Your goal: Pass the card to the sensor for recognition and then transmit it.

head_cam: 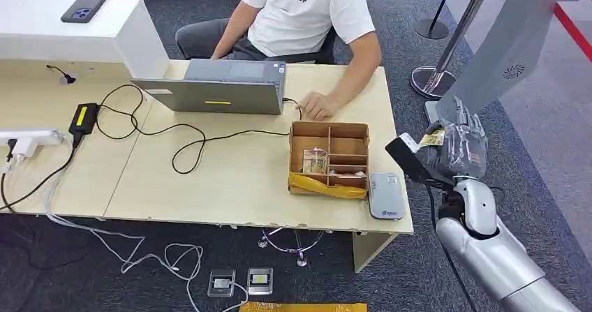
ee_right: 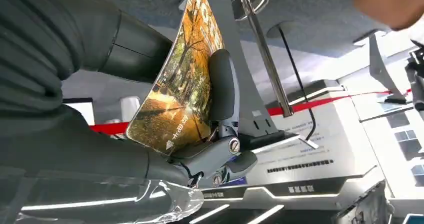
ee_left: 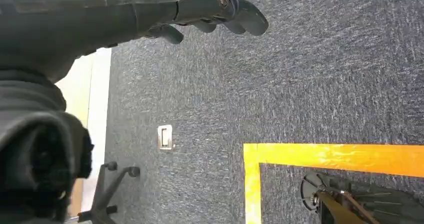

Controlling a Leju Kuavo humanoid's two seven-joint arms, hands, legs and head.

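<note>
Card sits pinched in the right hand, raised off the counter's right edge, beyond the grey sensor at the front right corner. Thin, light and slick, it looks slightly bowed; flat-face pinching suits it. Its long axis runs along the fingers. The left hand hangs empty, fingers apart.
</note>
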